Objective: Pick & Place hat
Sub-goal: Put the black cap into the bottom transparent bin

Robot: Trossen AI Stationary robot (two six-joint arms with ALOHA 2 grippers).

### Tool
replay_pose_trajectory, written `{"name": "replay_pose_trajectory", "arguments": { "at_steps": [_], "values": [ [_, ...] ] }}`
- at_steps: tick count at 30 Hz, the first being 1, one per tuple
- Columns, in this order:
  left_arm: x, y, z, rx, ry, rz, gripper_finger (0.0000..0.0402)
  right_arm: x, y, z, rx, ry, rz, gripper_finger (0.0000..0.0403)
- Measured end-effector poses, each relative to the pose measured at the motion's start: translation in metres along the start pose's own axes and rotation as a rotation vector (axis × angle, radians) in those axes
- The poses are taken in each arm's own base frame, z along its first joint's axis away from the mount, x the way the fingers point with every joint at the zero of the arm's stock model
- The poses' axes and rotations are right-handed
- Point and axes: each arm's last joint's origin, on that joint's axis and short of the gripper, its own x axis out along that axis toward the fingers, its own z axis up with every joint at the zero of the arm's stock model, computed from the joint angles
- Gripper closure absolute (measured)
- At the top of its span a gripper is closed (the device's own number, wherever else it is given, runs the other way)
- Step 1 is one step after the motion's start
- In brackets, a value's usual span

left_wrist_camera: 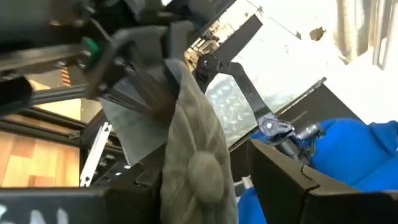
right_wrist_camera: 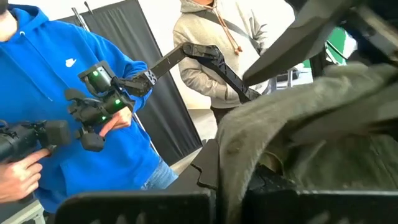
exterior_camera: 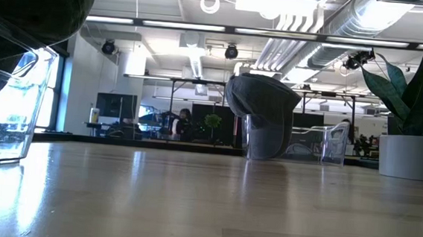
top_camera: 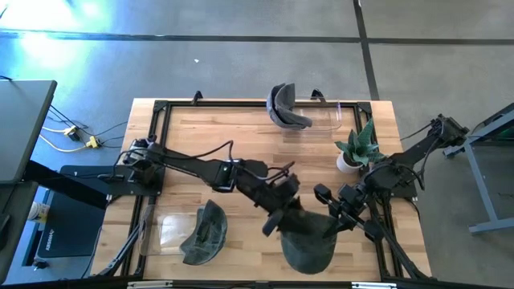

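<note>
- The right pincer (top_camera: 333, 227) is gripping the dark hat (top_camera: 307, 247), closed on its fabric; the left pincer is part open around it.
- The right pincer is holding it at the tabletop's (top_camera: 241, 136) near edge.

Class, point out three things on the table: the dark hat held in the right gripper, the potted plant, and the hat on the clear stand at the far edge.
held hat (top_camera: 309, 245), high view, on its crown.
potted plant (top_camera: 358, 143), high view, on its leaves.
far hat (exterior_camera: 266, 111), low view, on its crown.
</note>
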Motion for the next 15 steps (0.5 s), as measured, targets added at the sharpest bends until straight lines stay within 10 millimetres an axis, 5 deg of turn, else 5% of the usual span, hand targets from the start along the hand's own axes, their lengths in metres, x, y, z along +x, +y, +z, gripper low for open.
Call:
{"name": "replay_pose_trajectory", "arguments": {
  "at_steps": [8,15],
  "values": [
    [-0.0023,0.0022,0.0022,-0.048,0.077,-0.071,0.0230,0.0001,0.0000,0.0000,-0.003,0.000,0.001,0.0401],
    [-0.0016,-0.0019,-0.0019,-0.048,0.144,-0.134,0.0321,0.0002,0.0002,-0.0001,-0.013,0.003,0.007,0.0400]
  ]
}}
